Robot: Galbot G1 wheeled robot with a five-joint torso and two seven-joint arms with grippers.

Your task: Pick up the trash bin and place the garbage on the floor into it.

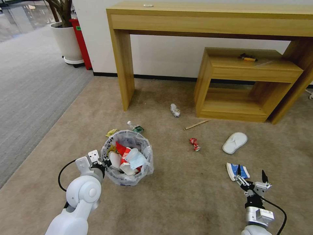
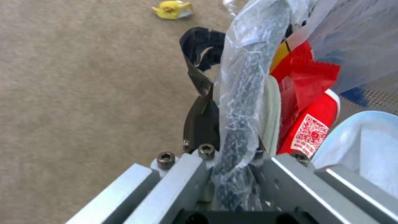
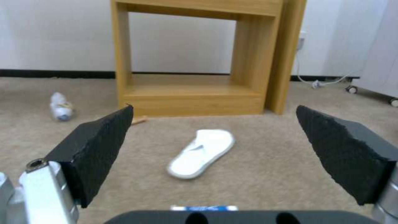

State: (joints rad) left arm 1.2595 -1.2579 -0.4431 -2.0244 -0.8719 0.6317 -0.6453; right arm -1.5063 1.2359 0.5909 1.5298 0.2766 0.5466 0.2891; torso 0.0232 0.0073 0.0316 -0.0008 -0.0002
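The small round dark trash bin (image 1: 127,158), lined with a crinkled clear plastic bag, stands on the beige short-pile carpet floor (image 1: 182,199) and serves as the landmark here. The left end effector (image 1: 103,162) is clamped on the bin's near-left rim; the left wrist view shows its dark fingers (image 2: 201,121) pinching the bag-covered rim (image 2: 244,93). Inside the bin lie red wrappers (image 1: 121,149), a red-and-white cup (image 2: 311,127) and pale blue-white material (image 1: 136,158). Just beyond the bin, touching or nearly touching its far edge, are a yellow crumpled wrapper (image 1: 111,132) and a small clear bottle with a green label (image 1: 135,127). Farther beyond, to the bin's right, lies a crushed white cup (image 1: 175,110), with a wooden stick (image 1: 196,124) nearer and to its right. A crushed red can (image 1: 195,144) rests to the right of the bin, and a white slipper (image 1: 234,142) lies well beyond that. The right end effector (image 1: 250,175) hovers far to the bin's right with its fingers spread wide apart and holding nothing, directly over a blue-white packet (image 1: 237,171).
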